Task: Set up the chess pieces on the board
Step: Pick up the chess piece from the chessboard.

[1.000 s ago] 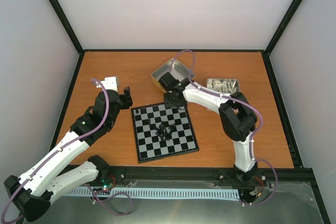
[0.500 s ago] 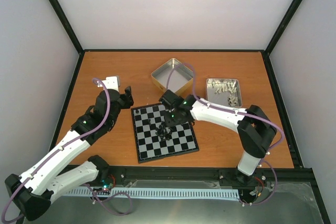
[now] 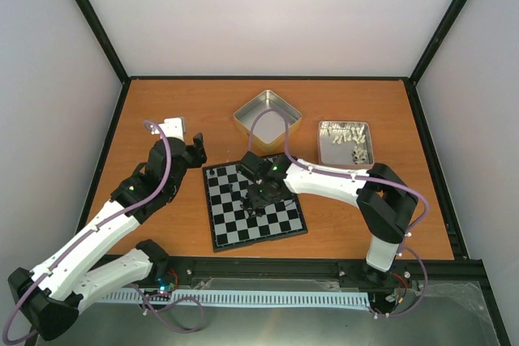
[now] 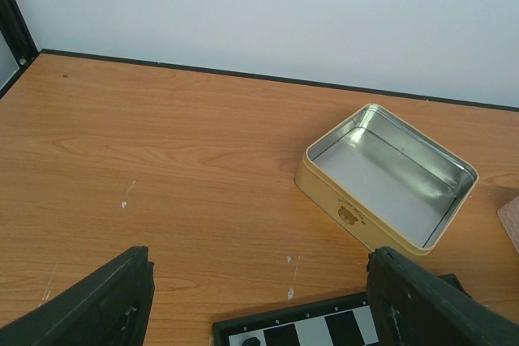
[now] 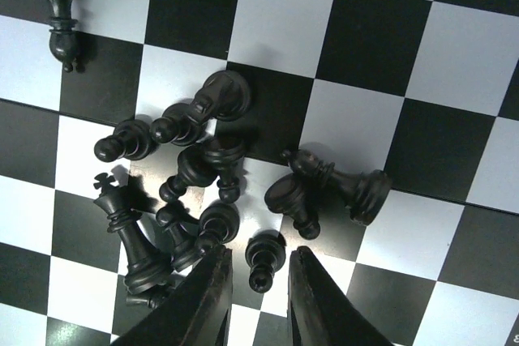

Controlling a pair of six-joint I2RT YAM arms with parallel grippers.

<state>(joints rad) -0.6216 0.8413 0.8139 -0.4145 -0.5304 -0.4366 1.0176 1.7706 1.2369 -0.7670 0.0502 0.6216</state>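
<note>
The square tin [image 4: 357, 220] has a small brown picture on its yellow side. It is too small to tell what it is, and no words on it can be read.

The board [image 3: 285, 220] lies in the middle of the table [image 3: 162, 103], with bare wood on all 4 sides. The most room is on the left and at the far left corner. The square tin sits just past the board's far edge. A flat tin [image 3: 325, 142] holding pale pieces [image 3: 350, 147] sits to the far right.

The black chess pieces [image 5: 203, 160] lie tipped over in 1 heap near the middle of the board, touching each other. 2 more black pieces are off by themselves.

The right gripper [image 5: 259, 263] hangs low over the heap. Its 2 fingers are close together with 1 little pawn [image 5: 263, 249] between them. It cannot be told if they pinch it. The heap crowds right beside that pawn.

The left gripper [image 3: 195, 151] waits beside the board's far left corner, its fingers [image 4: 105, 305] wide apart and holding nothing.
</note>
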